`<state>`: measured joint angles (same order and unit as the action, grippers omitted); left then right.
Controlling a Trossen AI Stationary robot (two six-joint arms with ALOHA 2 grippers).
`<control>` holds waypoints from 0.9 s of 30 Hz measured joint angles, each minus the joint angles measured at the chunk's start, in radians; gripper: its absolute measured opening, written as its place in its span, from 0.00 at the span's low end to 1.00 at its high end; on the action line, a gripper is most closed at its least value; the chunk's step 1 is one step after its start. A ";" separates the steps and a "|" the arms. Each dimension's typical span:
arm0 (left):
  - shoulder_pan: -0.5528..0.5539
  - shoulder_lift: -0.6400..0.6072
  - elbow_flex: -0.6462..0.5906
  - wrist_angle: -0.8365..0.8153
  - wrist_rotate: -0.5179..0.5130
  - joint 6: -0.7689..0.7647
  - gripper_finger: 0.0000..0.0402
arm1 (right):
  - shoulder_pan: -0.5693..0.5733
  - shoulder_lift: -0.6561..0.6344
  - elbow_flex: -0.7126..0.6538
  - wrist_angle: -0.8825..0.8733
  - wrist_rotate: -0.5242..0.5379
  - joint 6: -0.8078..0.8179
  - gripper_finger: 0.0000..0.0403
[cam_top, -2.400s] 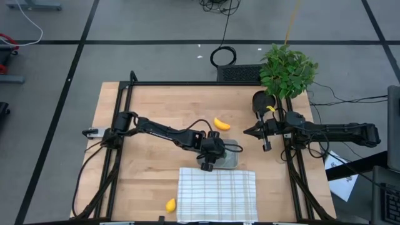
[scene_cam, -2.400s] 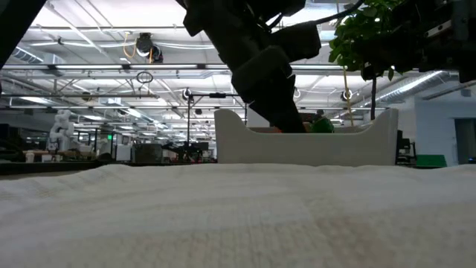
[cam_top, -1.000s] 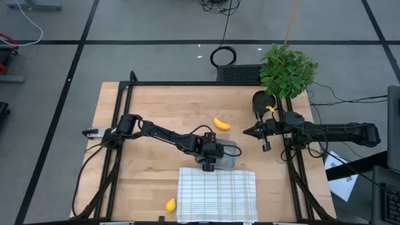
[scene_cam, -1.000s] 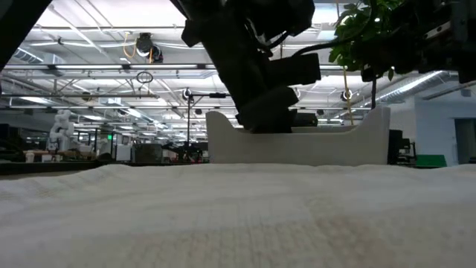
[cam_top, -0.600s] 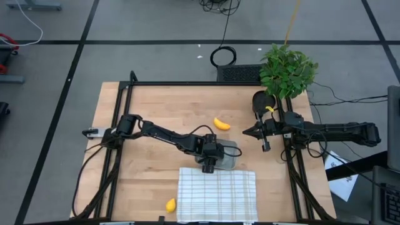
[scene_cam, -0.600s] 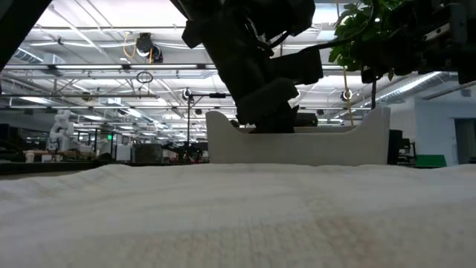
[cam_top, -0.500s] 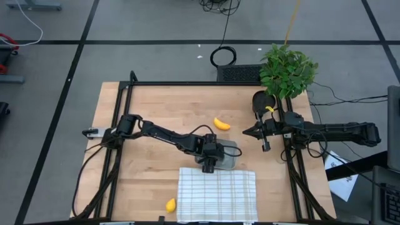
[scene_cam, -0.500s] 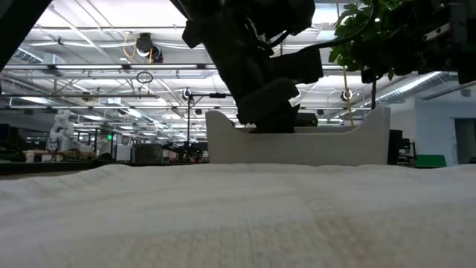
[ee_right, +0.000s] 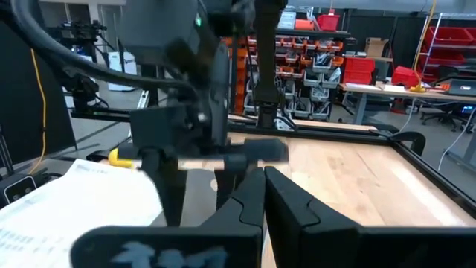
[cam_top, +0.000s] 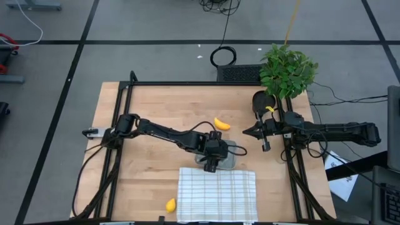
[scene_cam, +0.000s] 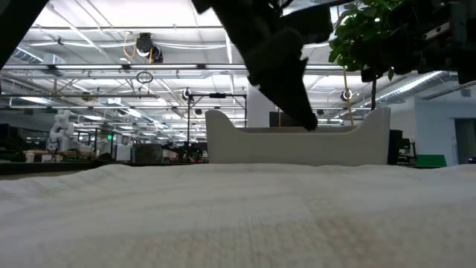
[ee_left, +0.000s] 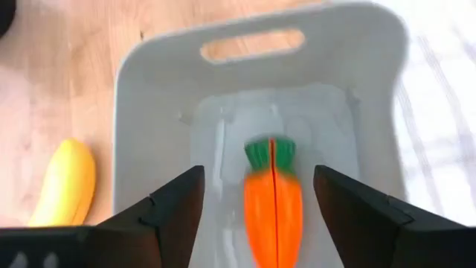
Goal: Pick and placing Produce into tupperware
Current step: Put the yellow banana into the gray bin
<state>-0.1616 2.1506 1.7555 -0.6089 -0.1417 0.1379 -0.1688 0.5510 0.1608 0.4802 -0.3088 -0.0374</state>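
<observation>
The grey tupperware tub stands on the wooden table at the far edge of the white checked cloth. The orange carrot with its green top lies inside the tub. My left gripper hovers open over the tub, one finger on either side of the carrot and apart from it. The yellow banana lies on the table just beyond the tub. A small yellow lemon-like piece sits left of the cloth's near corner. My right gripper waits shut at the table's right side.
A leafy green potted plant stands at the far right corner, just beyond the right arm. A black frame rail runs around the table. In the low view the cloth fills the foreground in front of the tub.
My left gripper has risen out of the tub and shifted a little toward the table's right, tipping as it went. The tub has shifted slightly to the left, and the other produce has stayed in place.
</observation>
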 joint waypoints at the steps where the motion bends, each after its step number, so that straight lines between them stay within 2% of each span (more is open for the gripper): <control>1: 0.000 -0.001 0.026 -0.038 0.000 0.010 0.62 | 0.000 0.000 0.000 0.000 0.000 0.005 0.00; 7: 0.000 -0.002 0.180 -0.240 -0.097 0.056 0.50 | 0.000 0.000 0.000 0.002 -0.001 0.026 0.00; 13: 0.023 -0.005 0.227 -0.384 -0.167 0.027 0.26 | 0.000 0.000 0.000 0.002 -0.006 0.034 0.00; 17: 0.046 -0.005 0.228 -0.415 -0.163 0.007 0.09 | 0.000 0.000 0.000 0.002 -0.006 0.034 0.00; 19: 0.058 -0.005 0.228 -0.412 -0.114 0.001 0.03 | 0.000 0.000 0.000 0.002 -0.006 0.034 0.00; 22: 0.067 -0.004 0.228 -0.398 -0.062 0.022 0.02 | 0.000 0.000 0.000 0.002 -0.006 0.032 0.00; 27: 0.068 -0.003 0.228 -0.383 -0.061 0.036 0.03 | 0.000 0.000 0.000 0.002 -0.007 0.028 0.00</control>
<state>-0.0937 2.1475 1.9839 -0.9916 -0.2024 0.1742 -0.1686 0.5507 0.1608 0.4820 -0.3157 -0.0093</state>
